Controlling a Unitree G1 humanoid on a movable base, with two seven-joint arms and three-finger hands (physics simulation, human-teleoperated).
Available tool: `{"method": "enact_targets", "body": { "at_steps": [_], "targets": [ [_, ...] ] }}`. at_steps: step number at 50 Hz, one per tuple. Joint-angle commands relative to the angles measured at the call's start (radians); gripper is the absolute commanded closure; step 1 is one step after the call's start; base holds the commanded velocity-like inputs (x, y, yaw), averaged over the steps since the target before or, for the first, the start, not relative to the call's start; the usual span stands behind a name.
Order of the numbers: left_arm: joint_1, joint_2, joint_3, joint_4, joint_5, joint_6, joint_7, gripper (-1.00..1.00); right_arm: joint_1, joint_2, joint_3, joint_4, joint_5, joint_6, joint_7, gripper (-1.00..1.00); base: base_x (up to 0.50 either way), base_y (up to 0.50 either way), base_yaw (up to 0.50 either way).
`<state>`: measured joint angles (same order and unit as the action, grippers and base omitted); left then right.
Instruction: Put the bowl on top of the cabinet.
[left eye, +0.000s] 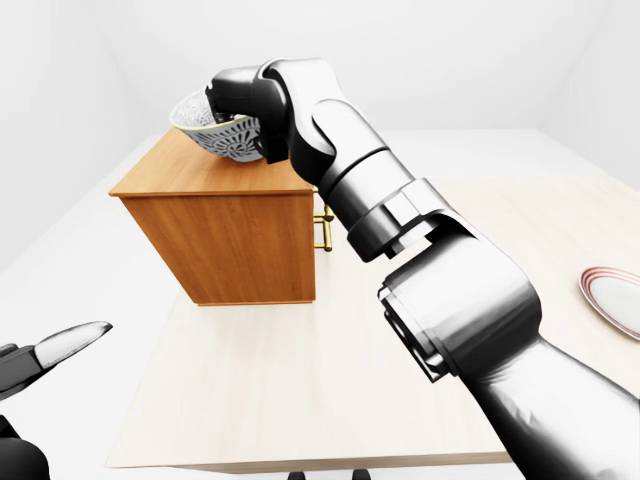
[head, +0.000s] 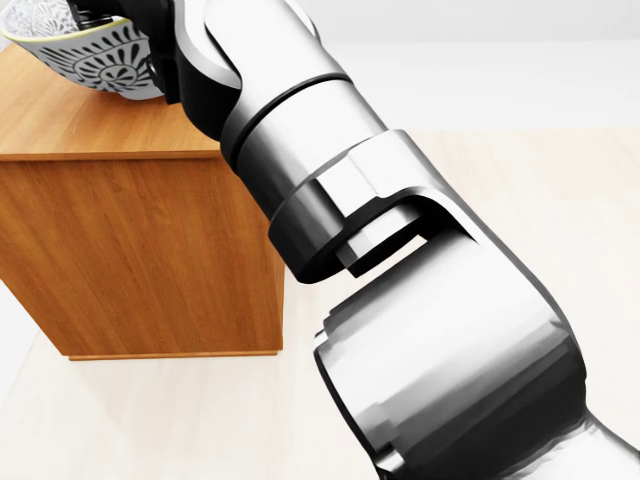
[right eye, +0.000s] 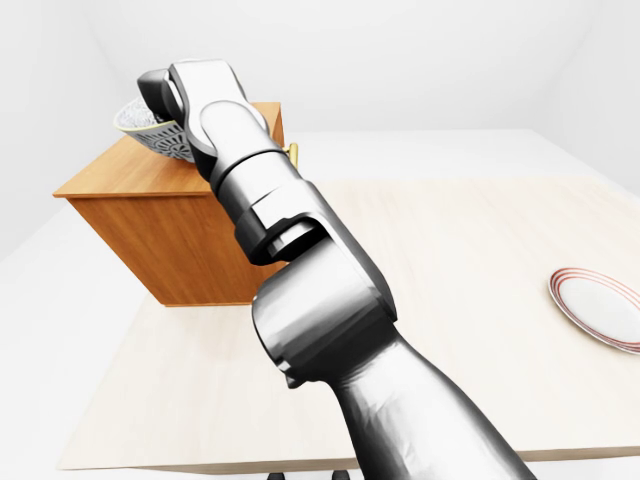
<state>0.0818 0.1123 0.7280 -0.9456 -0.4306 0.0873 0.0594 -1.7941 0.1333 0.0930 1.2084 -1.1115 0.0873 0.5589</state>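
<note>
The right robot hand (left eye: 232, 95) is clamped on the patterned bowl (left eye: 205, 130), which tilts over the cabinet (left eye: 235, 235) top. The cabinet stands on a pale worktop (left eye: 300, 380) in a white-walled room. I cannot tell the left robot hand's (left eye: 50, 355) grip.

Smooth, satin cabinet (left eye: 235, 235) of warm grained wood; glossy glazed bowl (left eye: 202, 128) with a black pattern; polished silver metallic arm (left eye: 450, 300), highly reflective; pale matt wood surface (left eye: 300, 380); smooth glossy plate (left eye: 615, 300).
</note>
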Motion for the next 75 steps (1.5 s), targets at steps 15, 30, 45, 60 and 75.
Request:
{"method": "enact_targets", "body": {
  "at_steps": [15,30,45,60,75],
  "targets": [
    [0.002,-0.001,0.003,0.0,-0.003,0.0,-0.002,-1.0,0.013,-0.009,0.014,0.004,-0.054,0.0,-0.016,1.0,0.0,0.0,0.0],
    [0.002,-0.002,-0.002,-0.001,0.002,0.0,-0.001,-1.0,0.013,-0.012,0.013,0.004,-0.056,0.0,-0.019,0.86,0.0,0.0,0.0],
    [0.001,-0.002,-0.003,-0.001,0.002,0.0,-0.001,-1.0,0.021,-0.012,0.013,0.003,-0.058,0.0,-0.024,0.36,0.0,0.0,0.0],
    [-0.001,0.0,0.0,-0.003,-0.002,0.0,0.001,-1.0,0.023,-0.01,0.013,0.004,-0.056,0.0,-0.025,-0.4,0.0,0.0,0.0],
    [0.0,0.0,0.002,-0.001,-0.004,0.0,0.0,-1.0,0.025,-0.01,0.011,0.006,-0.046,0.0,-0.029,-0.96,0.0,0.0,0.0]
  ]
}}
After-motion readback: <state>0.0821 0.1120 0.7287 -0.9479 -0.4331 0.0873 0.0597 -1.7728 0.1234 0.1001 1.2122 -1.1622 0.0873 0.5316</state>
